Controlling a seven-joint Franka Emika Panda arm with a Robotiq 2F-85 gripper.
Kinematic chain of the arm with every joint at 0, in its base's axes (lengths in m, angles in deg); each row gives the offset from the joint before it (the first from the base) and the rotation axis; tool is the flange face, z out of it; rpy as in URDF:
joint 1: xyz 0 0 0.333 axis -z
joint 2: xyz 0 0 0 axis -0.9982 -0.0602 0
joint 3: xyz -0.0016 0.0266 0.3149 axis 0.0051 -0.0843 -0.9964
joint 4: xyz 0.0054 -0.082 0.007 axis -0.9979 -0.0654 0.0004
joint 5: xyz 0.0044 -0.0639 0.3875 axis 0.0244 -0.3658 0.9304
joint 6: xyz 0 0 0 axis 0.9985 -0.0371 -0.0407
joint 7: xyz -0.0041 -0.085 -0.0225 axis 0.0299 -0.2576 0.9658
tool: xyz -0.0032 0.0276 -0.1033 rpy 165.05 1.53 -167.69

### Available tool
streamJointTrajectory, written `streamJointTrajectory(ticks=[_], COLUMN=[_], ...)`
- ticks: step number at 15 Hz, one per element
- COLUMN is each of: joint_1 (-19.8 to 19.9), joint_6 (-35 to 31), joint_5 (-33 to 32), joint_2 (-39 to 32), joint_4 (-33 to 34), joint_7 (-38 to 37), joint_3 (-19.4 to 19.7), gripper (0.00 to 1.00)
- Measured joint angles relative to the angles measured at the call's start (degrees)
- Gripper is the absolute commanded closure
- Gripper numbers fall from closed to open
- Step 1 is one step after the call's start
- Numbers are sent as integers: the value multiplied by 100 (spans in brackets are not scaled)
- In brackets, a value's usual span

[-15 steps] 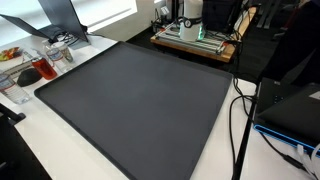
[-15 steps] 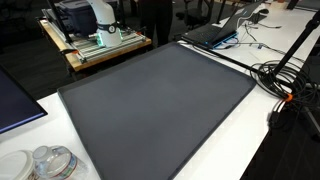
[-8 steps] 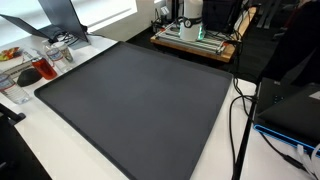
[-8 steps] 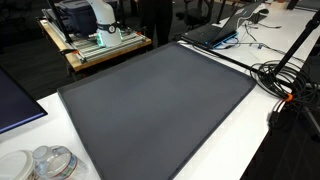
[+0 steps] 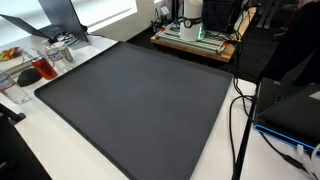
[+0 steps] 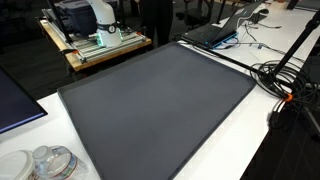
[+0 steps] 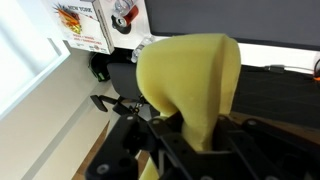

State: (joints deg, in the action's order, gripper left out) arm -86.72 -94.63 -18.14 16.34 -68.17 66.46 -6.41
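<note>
In the wrist view my gripper point(image 7: 186, 132) is shut on a soft pale yellow thing point(image 7: 190, 72), perhaps a cloth or sponge. It stands up between the black fingers point(image 7: 128, 140) and fills the middle of the view. Behind it are a dark surface and a white ledge. The lower part of the arm but not the gripper shows in the exterior views. Both exterior views show a large dark grey mat point(image 5: 140, 95) point(image 6: 155, 100) on a white table, with nothing on it.
Clear plastic containers point(image 5: 45, 65) point(image 6: 52, 163) stand beside one corner of the mat. A laptop point(image 6: 215, 32) and black cables point(image 6: 285, 75) lie at another edge. A wooden cart with the lower part of the arm stands behind. A printed box point(image 7: 88, 25) shows in the wrist view.
</note>
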Motion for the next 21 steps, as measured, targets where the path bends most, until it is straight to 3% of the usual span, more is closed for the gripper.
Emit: streamJointTrajectory(ticks=[8,18,21], joint_1=[-22,-66,-66], joint_6=[722,1366,1562], joint_5=[3,109,533], joint_2=[-616,-863,-969], joint_4=[1076,1562,1648], joint_7=[2,7,8], joint_3=[-221,-225,-147], gripper=[3,0,0])
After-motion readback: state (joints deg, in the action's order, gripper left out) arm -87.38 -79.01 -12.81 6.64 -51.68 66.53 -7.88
